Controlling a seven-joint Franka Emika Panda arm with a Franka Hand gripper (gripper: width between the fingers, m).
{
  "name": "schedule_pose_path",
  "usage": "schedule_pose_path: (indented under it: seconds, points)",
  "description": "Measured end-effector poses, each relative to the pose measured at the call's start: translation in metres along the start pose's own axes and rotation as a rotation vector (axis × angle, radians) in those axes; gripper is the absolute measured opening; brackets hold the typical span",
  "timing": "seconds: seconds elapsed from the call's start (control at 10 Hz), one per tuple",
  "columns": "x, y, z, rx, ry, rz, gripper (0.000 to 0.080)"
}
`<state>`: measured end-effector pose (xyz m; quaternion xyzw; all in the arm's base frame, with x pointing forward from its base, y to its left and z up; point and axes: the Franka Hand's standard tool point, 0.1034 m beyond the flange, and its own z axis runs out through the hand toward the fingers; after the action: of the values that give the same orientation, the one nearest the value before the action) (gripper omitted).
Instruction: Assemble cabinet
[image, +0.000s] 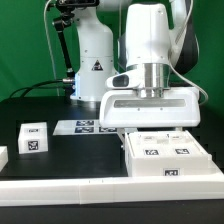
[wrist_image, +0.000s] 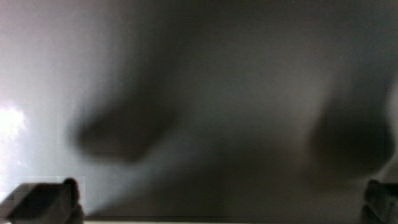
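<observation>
Your white two-finger gripper (image: 150, 128) has its jaws spread wide. In the wrist view the two dark fingertips (wrist_image: 47, 200) stand far apart with nothing clamped between them. All that camera shows beyond them is a blurred pale surface with soft shadows, probably the part close by, though the blur leaves it unsure.

In the exterior view, the large white plastic cabinet shell (image: 172, 158) lies just in front of the claw on the black table (image: 30, 110), with its tagged square fronts facing up and toward the camera. Its long side runs across that view, and the claw hangs behind its far side. The coming move is closing the jaws, not a descent.

Further out, a small white tagged cube (image: 33, 138) sits well apart toward the exterior view's left. The flat marker board (image: 85, 125) lies between that cube and the shell.
</observation>
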<state>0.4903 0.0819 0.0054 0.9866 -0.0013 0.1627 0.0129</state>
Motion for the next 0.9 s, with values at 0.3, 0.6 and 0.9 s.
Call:
schedule_pose_path:
  seconds: [0.3, 0.6, 0.9]
  points:
    - [0.0014, -0.0035, 0.0013, 0.002, 0.011, -0.012, 0.0797]
    - [0.0057, -0.0072, 0.0009, 0.007, 0.018, -0.015, 0.0523]
    - [0.0109, -0.0054, 0.0036, 0.005, 0.024, -0.03, 0.0241]
